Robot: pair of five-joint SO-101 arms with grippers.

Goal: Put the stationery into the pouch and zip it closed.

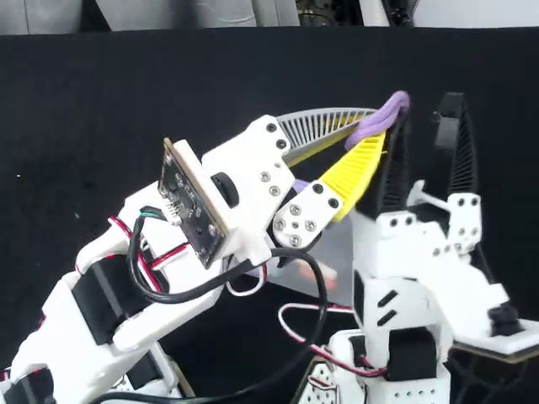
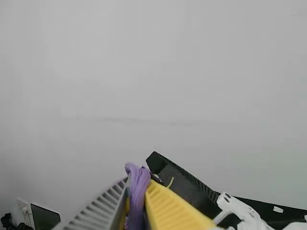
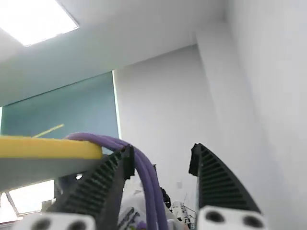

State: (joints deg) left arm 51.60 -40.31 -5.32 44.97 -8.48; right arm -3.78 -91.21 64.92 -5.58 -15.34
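Where the left gripper [image 1: 376,124] pinches a purple cord [image 1: 394,108] between its yellow and grey fingers, the cord bulges out just past their tips. Beneath that gripper shows a hazy, translucent pouch [image 1: 341,244] (its edges are hard to trace). A small pinkish shape [image 1: 327,273] shows through it, too faint to identify. The right gripper [image 1: 427,105] stands just beside the cord, black fingers spread, holding nothing.

L claw [image 1: 376,124] tight, R claw [image 1: 427,109] wide
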